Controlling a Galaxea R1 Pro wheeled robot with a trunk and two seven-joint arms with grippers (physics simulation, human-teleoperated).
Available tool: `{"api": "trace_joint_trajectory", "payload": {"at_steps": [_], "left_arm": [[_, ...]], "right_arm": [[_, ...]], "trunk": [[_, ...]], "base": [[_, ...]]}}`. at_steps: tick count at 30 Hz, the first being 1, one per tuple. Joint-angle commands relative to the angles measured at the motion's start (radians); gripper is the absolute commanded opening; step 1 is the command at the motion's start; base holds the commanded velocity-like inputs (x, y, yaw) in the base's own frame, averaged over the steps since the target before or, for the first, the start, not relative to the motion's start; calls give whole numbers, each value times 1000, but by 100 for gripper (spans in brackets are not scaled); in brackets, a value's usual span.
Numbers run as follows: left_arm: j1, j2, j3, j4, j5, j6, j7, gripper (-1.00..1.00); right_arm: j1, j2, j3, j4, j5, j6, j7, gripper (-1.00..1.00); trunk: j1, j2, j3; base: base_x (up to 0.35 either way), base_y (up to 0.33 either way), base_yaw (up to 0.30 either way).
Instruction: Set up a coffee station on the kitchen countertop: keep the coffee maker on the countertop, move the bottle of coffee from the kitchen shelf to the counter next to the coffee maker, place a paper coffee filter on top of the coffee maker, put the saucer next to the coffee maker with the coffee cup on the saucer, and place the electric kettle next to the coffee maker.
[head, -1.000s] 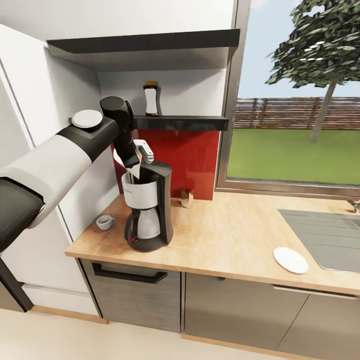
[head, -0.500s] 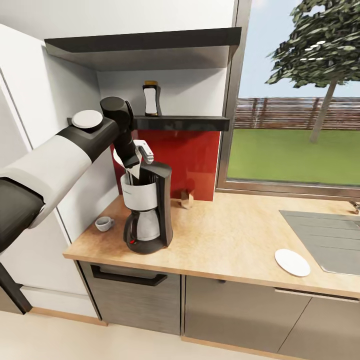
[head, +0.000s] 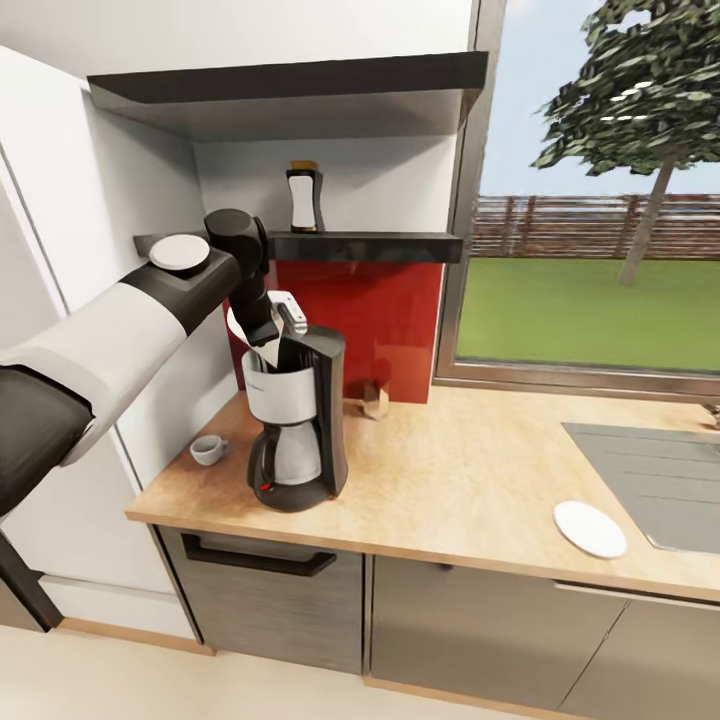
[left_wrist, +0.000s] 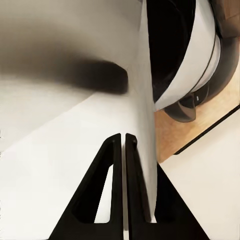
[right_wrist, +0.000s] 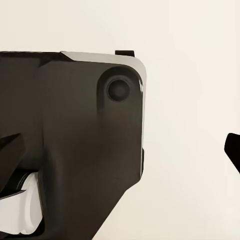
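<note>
The coffee maker (head: 297, 432) stands on the countertop (head: 450, 480) near its left end. My left gripper (head: 268, 342) is right over its open top, shut on the white paper coffee filter (head: 243, 328), whose lower tip reaches the maker's rim. In the left wrist view the fingers (left_wrist: 116, 165) press together on the filter (left_wrist: 144, 115) beside the coffee maker (left_wrist: 197, 60). The bottle of coffee (head: 303, 198) stands on the kitchen shelf (head: 370, 246). The coffee cup (head: 207, 449) sits left of the maker. The saucer (head: 590, 529) lies far right by the sink. My right gripper (right_wrist: 123, 142) is open.
A steel sink (head: 655, 480) is set into the worktop at the right. A small wooden item (head: 372, 398) stands against the red backsplash (head: 385, 320) behind the maker. A white wall panel (head: 90, 250) closes the left side. A window fills the right back.
My left arm has sunk slightly, bringing the filter lower onto the coffee maker's top. The head view has shifted a little.
</note>
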Motion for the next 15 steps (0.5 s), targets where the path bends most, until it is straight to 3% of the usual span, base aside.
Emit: {"api": "trace_joint_trajectory", "payload": {"at_steps": [1,15], "left_arm": [[-1,1,-4,-2,-7,6,-9,-100],[1,2,-1,-2,-8,6,-9,-100]], "right_arm": [[0,0,0,-3,0,6,1,100],[0,0,1,-3,0,6,1,100]], "trunk": [[1,-2,-2],[1,-2,-2]], "base": [[87,37,0],[28,5,0]]}}
